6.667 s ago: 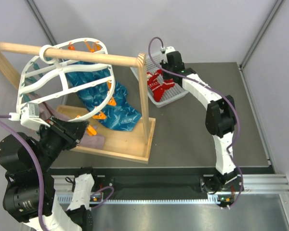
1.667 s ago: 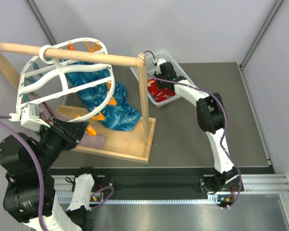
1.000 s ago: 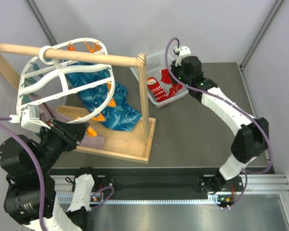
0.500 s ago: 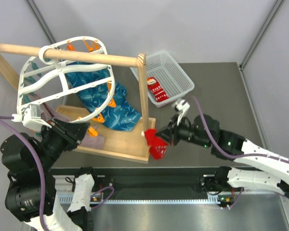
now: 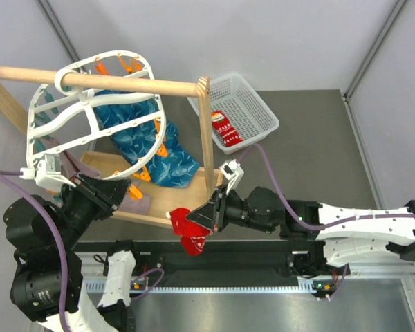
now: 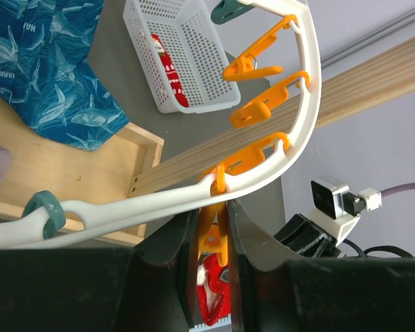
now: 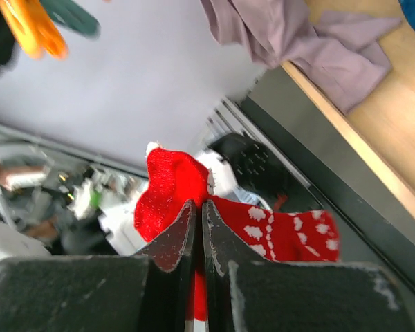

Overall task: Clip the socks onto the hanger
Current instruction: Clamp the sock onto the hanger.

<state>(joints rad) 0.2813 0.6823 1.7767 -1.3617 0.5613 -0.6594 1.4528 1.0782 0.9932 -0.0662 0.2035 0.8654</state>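
Note:
The white oval hanger (image 5: 32, 117) hangs from the wooden rail, with orange clips round its rim. My left gripper (image 5: 121, 188) is shut on one orange clip (image 6: 209, 238) at the hanger's lower rim (image 6: 290, 142). My right gripper (image 5: 209, 216) is shut on a red sock (image 5: 189, 232) with white patterning and holds it in the air at the stand's near edge. In the right wrist view the sock (image 7: 169, 187) hangs on both sides of the closed fingers. In the left wrist view it (image 6: 214, 294) shows just beyond the pinched clip. A second red sock (image 5: 225, 129) lies in the basket.
The white mesh basket (image 5: 259, 104) stands at the back, right of the wooden rail stand (image 5: 145, 84). Teal-blue cloths (image 5: 142, 142) hang from the hanger. A mauve-grey cloth (image 5: 135, 204) lies on the stand's base.
My right arm took a red sock out of the basket and carried it near and left, towards the clip in my left gripper. The left gripper stayed on the clip.

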